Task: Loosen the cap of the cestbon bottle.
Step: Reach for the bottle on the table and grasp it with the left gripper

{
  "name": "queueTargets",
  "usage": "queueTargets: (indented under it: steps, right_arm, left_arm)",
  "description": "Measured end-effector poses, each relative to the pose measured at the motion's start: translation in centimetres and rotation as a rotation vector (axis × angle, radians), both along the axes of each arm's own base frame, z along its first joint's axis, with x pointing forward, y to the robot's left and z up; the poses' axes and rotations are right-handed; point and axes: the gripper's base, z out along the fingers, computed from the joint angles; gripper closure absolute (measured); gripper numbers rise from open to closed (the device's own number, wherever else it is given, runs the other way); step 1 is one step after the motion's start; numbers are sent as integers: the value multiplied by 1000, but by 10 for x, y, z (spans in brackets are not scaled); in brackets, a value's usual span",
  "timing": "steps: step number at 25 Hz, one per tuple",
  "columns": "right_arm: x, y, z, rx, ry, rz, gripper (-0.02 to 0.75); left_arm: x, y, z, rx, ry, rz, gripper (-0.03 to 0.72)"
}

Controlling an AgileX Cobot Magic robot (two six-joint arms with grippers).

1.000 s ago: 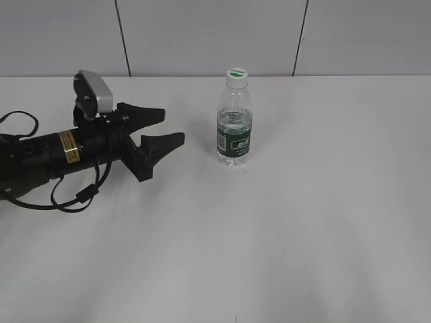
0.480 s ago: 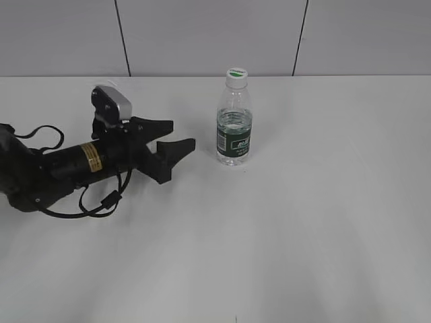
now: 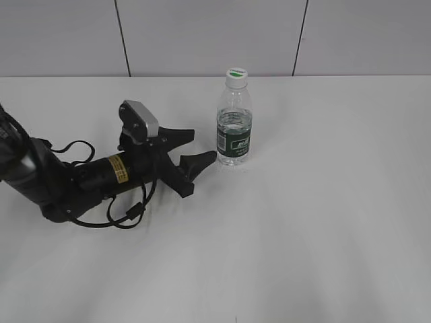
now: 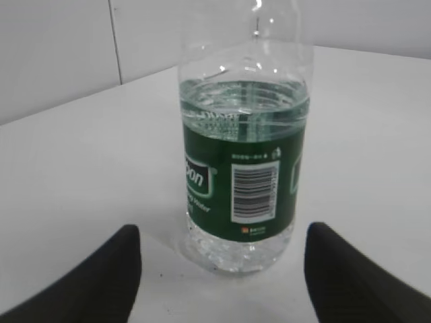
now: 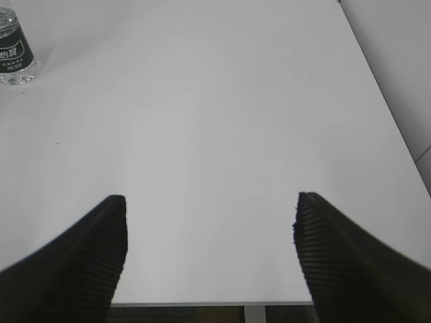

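1. White desk [image 3: 323, 222], matte and plain, filling most of the exterior view.
2. Pale grey panelled wall [image 3: 209, 37] right behind the desk's far edge, split by two thin dark vertical seams.
3. Same wall [image 4: 54, 54] behind the desk in the left wrist view, with one dark vertical seam.
4. Desk's right edge and near edge visible in the right wrist view [image 5: 222, 134]; slightly darker surface past the right edge, dark strip below the near edge, too dim to identify.
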Motion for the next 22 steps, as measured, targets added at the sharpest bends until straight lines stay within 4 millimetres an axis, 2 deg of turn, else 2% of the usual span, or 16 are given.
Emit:
queueTargets:
  steps: [5,11,22]
  right_arm:
    - [0,0,0,0,0,0,151]
    - [0,0,0,0,0,0,151]
    - [0,0,0,0,0,0,151]
  left_arm:
    - [7,-9,-7,-15,-1,22,191]
    - [4,-19,-8,-42,30,4,127]
    - [4,-21,-7,-53,40,1,115]
